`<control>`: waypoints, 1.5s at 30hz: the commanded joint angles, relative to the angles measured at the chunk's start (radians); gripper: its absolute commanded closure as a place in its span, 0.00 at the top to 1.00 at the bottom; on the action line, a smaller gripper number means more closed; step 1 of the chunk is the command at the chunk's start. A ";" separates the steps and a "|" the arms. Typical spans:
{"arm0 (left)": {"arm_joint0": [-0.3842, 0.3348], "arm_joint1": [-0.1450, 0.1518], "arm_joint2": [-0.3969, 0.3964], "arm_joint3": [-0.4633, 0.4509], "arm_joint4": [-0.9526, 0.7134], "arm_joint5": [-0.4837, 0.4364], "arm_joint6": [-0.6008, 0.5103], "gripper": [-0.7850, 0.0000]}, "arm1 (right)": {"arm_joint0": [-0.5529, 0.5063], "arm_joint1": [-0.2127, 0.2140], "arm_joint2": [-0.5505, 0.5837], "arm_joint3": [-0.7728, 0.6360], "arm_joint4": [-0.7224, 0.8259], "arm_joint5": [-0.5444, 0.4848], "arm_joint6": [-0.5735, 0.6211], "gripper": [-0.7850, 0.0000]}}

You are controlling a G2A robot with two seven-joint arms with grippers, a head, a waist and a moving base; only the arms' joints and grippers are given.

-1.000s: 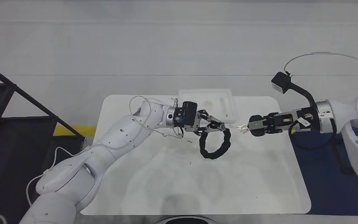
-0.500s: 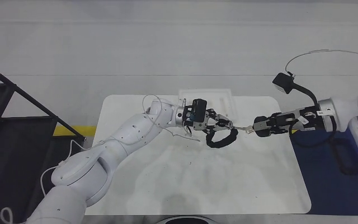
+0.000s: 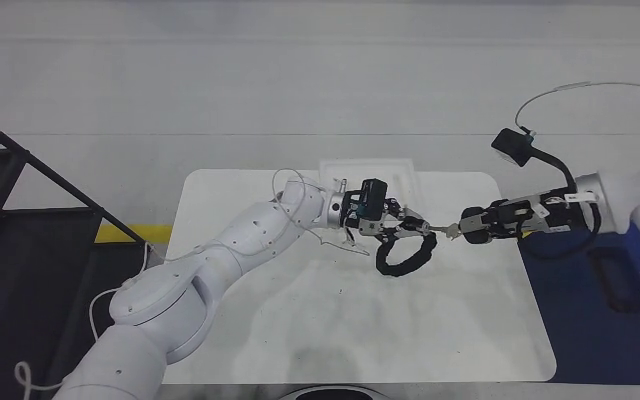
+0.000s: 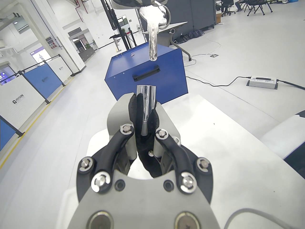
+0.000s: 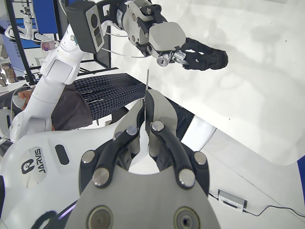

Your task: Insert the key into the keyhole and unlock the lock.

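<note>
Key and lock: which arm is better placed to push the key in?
Right. The right gripper holds the key, tip pointing at the keyhole but not yet in; the left gripper only grips the lock.

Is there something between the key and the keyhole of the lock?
Nothing visible. Only open air lies between the key tip and the keyhole; the black cable loop hangs to one side.

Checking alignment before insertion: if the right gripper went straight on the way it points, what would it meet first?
Probably the lock: the key in the right gripper points at its keyhole end across a gap, perhaps slightly off-centre; depth is unclear.
</note>
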 commanded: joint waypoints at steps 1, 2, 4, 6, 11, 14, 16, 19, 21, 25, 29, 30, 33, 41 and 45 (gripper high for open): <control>-0.002 -0.006 0.004 0.008 -0.007 -0.002 -0.002 0.00 | 0.009 0.008 -0.013 0.000 -0.002 0.005 -0.005 0.00; -0.004 -0.008 0.006 0.012 -0.011 -0.003 -0.003 0.00 | 0.013 0.012 -0.020 0.001 -0.003 0.007 -0.007 0.00; -0.005 -0.013 0.008 0.020 -0.021 -0.006 -0.006 0.00 | 0.022 0.019 -0.033 0.002 -0.005 0.009 -0.009 0.00; -0.006 -0.017 0.011 0.023 -0.027 -0.011 -0.011 0.00 | 0.030 0.026 -0.045 0.003 -0.008 0.014 -0.014 0.00; -0.012 -0.024 0.020 0.026 -0.032 -0.022 -0.022 0.00 | 0.049 0.039 -0.072 0.000 -0.009 0.023 -0.023 0.00; -0.013 -0.028 0.023 0.029 -0.033 -0.023 -0.023 0.00 | 0.060 0.044 -0.087 0.000 -0.007 0.027 -0.027 0.00; -0.014 -0.030 0.025 0.031 -0.033 -0.022 -0.022 0.00 | 0.067 0.048 -0.099 -0.001 -0.010 0.030 -0.030 0.00; -0.014 -0.032 0.028 0.031 -0.034 -0.022 -0.022 0.00 | 0.075 0.052 -0.113 -0.001 -0.008 0.033 -0.033 0.00; -0.014 -0.033 0.030 0.030 -0.036 -0.022 -0.022 0.00 | 0.081 0.055 -0.121 -0.001 -0.005 0.035 -0.035 0.00; -0.014 -0.033 0.034 0.028 -0.041 -0.025 -0.025 0.00 | 0.091 0.059 -0.136 -0.002 -0.001 0.041 -0.041 0.00; -0.015 -0.033 0.038 0.028 -0.046 -0.026 -0.026 0.00 | 0.099 0.062 -0.151 -0.003 -0.002 0.048 -0.048 0.00; -0.015 -0.033 0.039 0.028 -0.046 -0.028 -0.028 0.00 | 0.102 0.063 -0.154 -0.003 -0.002 0.050 -0.050 0.00; -0.016 -0.033 0.041 0.028 -0.050 -0.028 -0.028 0.00 | 0.107 0.065 -0.164 0.000 -0.002 0.055 -0.055 0.00; -0.018 -0.030 0.045 0.028 -0.060 -0.033 -0.033 0.00 | 0.122 0.070 -0.183 0.006 0.003 0.059 -0.059 0.00; -0.018 -0.029 0.046 0.029 -0.065 -0.034 -0.034 0.00 | 0.130 0.073 -0.191 0.008 0.006 0.058 -0.058 0.00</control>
